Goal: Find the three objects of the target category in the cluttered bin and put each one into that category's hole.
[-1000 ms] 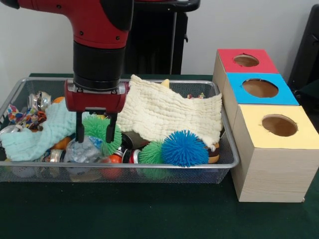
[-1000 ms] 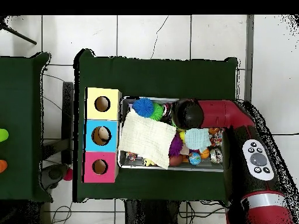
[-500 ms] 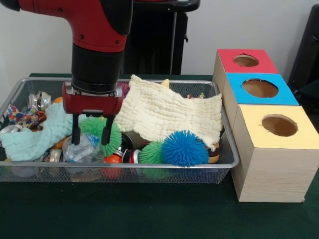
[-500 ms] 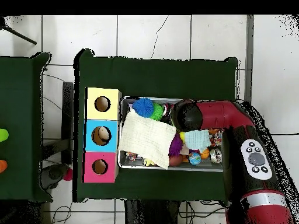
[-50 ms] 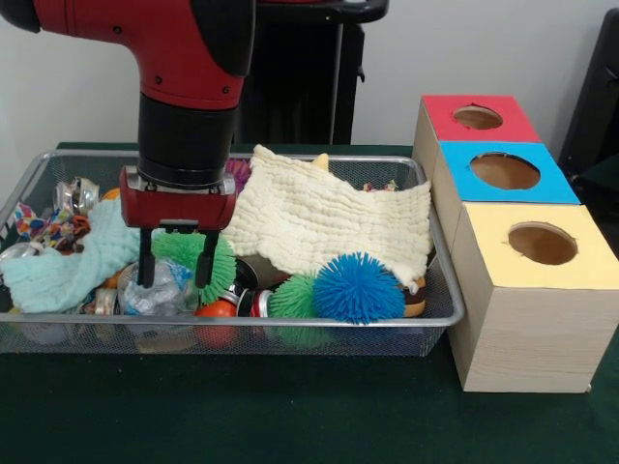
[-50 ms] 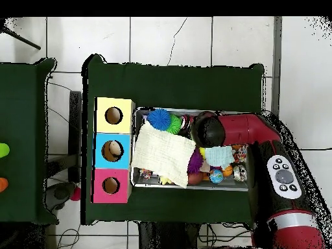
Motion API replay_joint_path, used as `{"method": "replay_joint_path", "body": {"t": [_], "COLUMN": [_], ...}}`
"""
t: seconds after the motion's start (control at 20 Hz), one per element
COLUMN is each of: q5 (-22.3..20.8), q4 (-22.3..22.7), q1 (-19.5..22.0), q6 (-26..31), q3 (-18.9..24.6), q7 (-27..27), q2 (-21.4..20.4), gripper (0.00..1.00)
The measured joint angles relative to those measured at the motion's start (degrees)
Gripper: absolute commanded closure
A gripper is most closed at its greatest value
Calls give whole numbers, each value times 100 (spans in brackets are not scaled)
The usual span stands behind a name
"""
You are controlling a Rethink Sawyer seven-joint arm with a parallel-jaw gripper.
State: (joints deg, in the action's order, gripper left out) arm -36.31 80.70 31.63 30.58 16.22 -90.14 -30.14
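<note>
A wire mesh bin (image 5: pixel 440 280) holds a heap of toys. My gripper (image 5: pixel 175 283) hangs open at the bin's left front, with its fingertips (image 5: pixel 145 278) down among the clutter. A clear crinkled object (image 5: pixel 162 293) and a green spiky ball (image 5: pixel 191 253) lie between and just behind the fingertips. A blue spiky ball (image 5: pixel 357 287) and another green one (image 5: pixel 294 296) sit at the front right. In the overhead view the arm's head (image 6: pixel 208 130) hides the gripper, and the blue ball (image 6: pixel 159 118) lies nearer the boxes.
A cream cloth (image 5: pixel 329 217) covers the bin's middle and a mint cloth (image 5: pixel 63 269) its left. An orange ball (image 5: pixel 217 311) lies at the front. Right of the bin stand three holed boxes: red (image 5: pixel 478 117), blue (image 5: pixel 505 171), yellow (image 5: pixel 543 244).
In the front view the gripper has shifted a little left and sunk lower into the clutter. It stays open. The toys have not visibly moved.
</note>
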Motion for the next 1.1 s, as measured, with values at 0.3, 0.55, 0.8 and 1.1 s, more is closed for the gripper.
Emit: {"method": "replay_joint_path", "body": {"t": [0.3, 0.55, 0.8, 1.1], "q5": [-17, -62, -92, -92], "q4": [23, 23, 23, 23], "q1": [48, 56, 65, 77], "q6": [-166, -167, -167, -169], "q3": [-1, 0, 0, 0], "q7": [0, 0, 0, 0], "q2": [17, 21, 32, 43], "gripper": [0, 0, 0, 0]}}
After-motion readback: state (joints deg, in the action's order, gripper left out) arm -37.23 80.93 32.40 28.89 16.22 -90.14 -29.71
